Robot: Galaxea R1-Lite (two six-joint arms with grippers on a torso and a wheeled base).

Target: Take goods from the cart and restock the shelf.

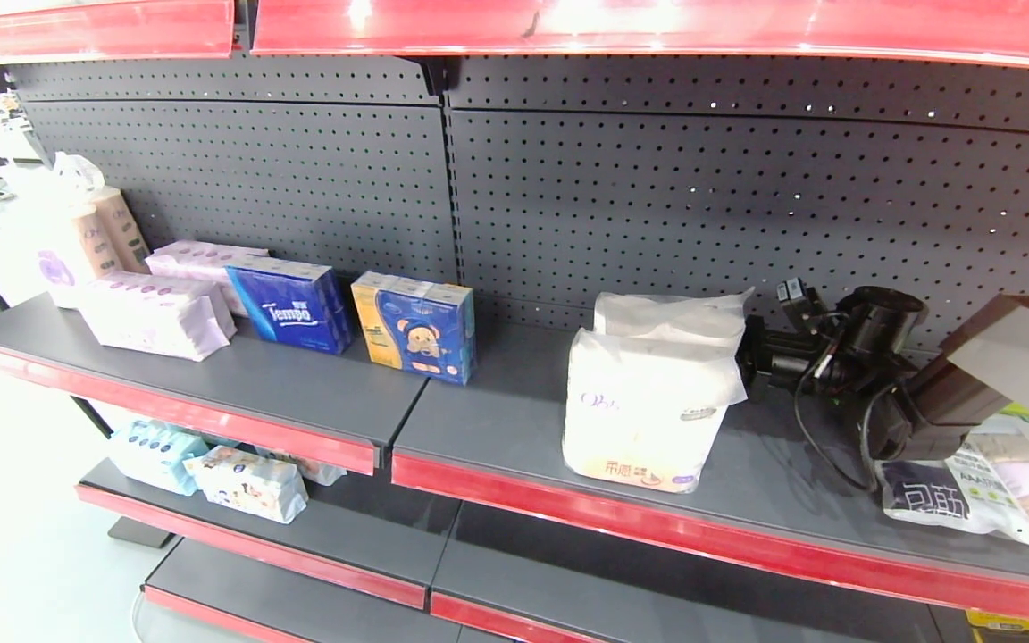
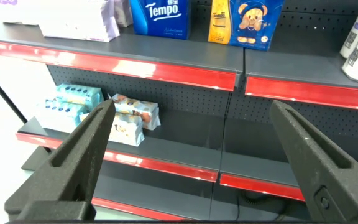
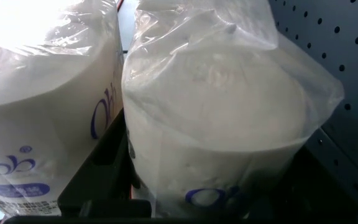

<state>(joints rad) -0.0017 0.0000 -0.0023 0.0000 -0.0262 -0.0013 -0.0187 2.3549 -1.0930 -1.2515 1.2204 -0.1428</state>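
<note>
Grey store shelf (image 1: 497, 420) with red trim has the white toilet paper pack (image 1: 648, 402) standing upright mid-shelf. Right gripper (image 1: 751, 357) is clamped on its rear roll. Left gripper (image 2: 192, 106) is spread wide open facing the lower shelves (image 2: 166, 149). Blue tissue pack (image 1: 296, 304) and yellow tissue pack (image 1: 416, 326) sit further left.

A blue tissue pack (image 1: 293, 304) stands just beside a yellow bear pack (image 1: 416, 326); left of them lies a near lavender pack (image 1: 153, 314), a far lavender pack (image 1: 202, 263) behind it; farther left stand brown packs (image 1: 112, 230); a level below, a pale blue pack (image 1: 157, 454) sits just beside a white printed pack (image 1: 248, 482).
</note>
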